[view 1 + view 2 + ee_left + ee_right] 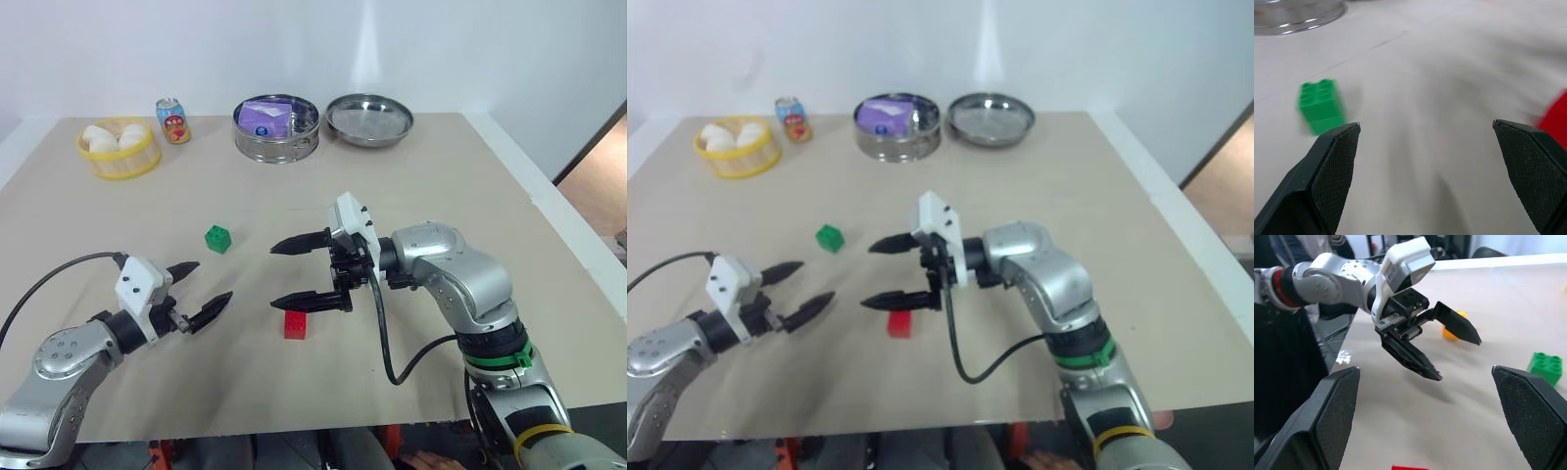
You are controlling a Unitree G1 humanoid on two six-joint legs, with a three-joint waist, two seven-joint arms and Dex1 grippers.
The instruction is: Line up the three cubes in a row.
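Note:
The green cube (217, 238) sits on the tan table, ahead of my left gripper (211, 282), which is open and empty, pointing toward the middle. The red cube (295, 324) lies on the table just below the lower finger of my right gripper (274, 276). That gripper is raised, points left, and is open with nothing in it. In the right wrist view the orange-yellow cube (1452, 331) shows just behind the left gripper (1459, 360), with the green cube (1546, 367) off to one side. The left wrist view has the green cube (1321, 105) and an edge of the red cube (1555, 122).
Along the far edge stand a yellow basket (120, 162) of white round things, a small printed can (173, 119), a steel pot (276, 142) holding a purple packet, and a steel dish (369, 118). The table's right edge (549, 211) runs diagonally.

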